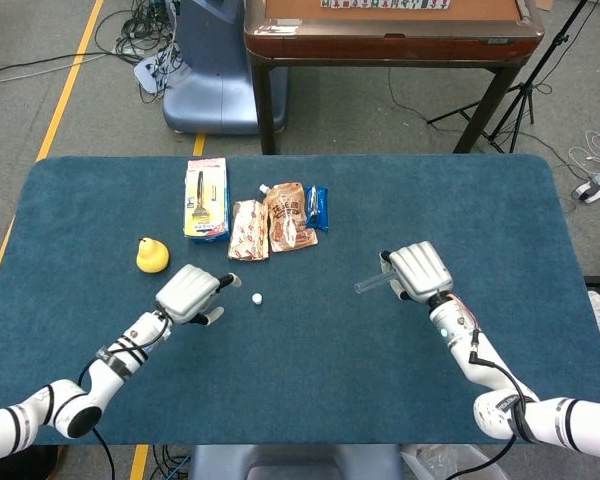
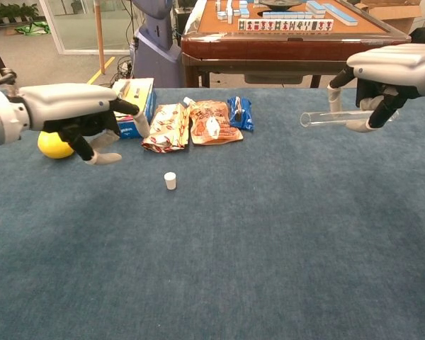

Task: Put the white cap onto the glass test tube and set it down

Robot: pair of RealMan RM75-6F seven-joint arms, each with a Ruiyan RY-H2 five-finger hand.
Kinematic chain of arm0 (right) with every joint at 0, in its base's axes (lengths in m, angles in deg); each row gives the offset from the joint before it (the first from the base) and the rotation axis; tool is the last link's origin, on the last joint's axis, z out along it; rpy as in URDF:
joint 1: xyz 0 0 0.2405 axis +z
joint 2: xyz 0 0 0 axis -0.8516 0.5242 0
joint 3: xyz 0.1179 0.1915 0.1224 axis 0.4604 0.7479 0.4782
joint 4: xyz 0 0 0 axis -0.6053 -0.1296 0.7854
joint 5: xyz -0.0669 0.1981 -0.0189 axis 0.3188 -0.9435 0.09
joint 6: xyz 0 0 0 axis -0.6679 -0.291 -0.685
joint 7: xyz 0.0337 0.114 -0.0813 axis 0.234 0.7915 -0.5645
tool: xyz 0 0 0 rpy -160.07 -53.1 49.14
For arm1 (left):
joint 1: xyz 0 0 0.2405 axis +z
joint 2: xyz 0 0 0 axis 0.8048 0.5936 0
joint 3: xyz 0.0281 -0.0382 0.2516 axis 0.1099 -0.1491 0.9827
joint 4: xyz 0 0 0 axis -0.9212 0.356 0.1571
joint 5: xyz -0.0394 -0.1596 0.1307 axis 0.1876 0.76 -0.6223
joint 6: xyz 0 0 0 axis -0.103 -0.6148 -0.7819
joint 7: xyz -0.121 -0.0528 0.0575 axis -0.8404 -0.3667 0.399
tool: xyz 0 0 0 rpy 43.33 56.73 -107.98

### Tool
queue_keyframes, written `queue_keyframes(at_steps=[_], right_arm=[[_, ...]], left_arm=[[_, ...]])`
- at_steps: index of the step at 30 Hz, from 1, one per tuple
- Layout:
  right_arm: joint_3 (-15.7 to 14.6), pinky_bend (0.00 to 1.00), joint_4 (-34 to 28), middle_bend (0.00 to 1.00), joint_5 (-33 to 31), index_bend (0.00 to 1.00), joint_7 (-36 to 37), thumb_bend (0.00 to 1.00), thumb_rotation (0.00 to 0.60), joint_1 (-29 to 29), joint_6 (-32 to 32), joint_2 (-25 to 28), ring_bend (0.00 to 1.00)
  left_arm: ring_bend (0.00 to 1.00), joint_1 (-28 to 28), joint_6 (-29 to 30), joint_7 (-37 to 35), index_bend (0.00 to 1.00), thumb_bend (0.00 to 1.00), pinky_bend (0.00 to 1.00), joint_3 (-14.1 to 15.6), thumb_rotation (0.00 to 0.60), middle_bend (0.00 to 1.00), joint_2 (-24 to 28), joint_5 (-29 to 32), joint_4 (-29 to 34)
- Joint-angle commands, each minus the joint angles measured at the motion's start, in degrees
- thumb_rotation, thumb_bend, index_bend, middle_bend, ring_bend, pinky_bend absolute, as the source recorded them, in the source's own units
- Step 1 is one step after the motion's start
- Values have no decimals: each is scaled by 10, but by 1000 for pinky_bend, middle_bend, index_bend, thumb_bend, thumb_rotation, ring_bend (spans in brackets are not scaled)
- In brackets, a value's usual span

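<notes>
One glass test tube (image 2: pixel 333 117); one white cap (image 2: pixel 170 180); one yellow pear (image 1: pixel 151 255); one boxed utensil pack (image 1: pixel 206 198); three snack packets (image 1: pixel 289 216), upper centre; two robot hands (image 1: pixel 188 293).

My head camera looks steeply down on the whole counter (image 1: pixel 460 200) from its near edge. My chest camera sits low at that same edge, looking slantingly down across the cloth toward the wooden table (image 2: pixel 290 42) beyond. Both share the counter's middle and far edge.

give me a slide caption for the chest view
Right hand holds the glass test tube aloft; left hand nears the white cap.
</notes>
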Motion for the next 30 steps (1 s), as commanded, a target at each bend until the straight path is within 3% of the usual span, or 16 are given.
queue_keyframes(at_steps=[1,8,17,30], right_arm=[[-1,1000,2,1000,0,786,3,649,600,0,1,0,1000],[-6,1000,12,1000,2,789,13,649,600,0,6,-3,1000],[-11,1000,21,1000,4,791,26,649,600,-3,9,-5,1000],[-17,1000,32,1000,7,793,41,649,600,-10,11,-4,1000]], left_arm=[[932,-28,-25,33,319,311,1000,-7,600,855,-29,39,-20],[993,-61,-40,89,380,305,1000,-4,600,921,-71,100,-53],[996,-93,-35,125,419,175,1000,-1,600,924,-117,144,-89],[998,-123,-37,136,467,170,1000,-2,600,924,-168,192,-153]])
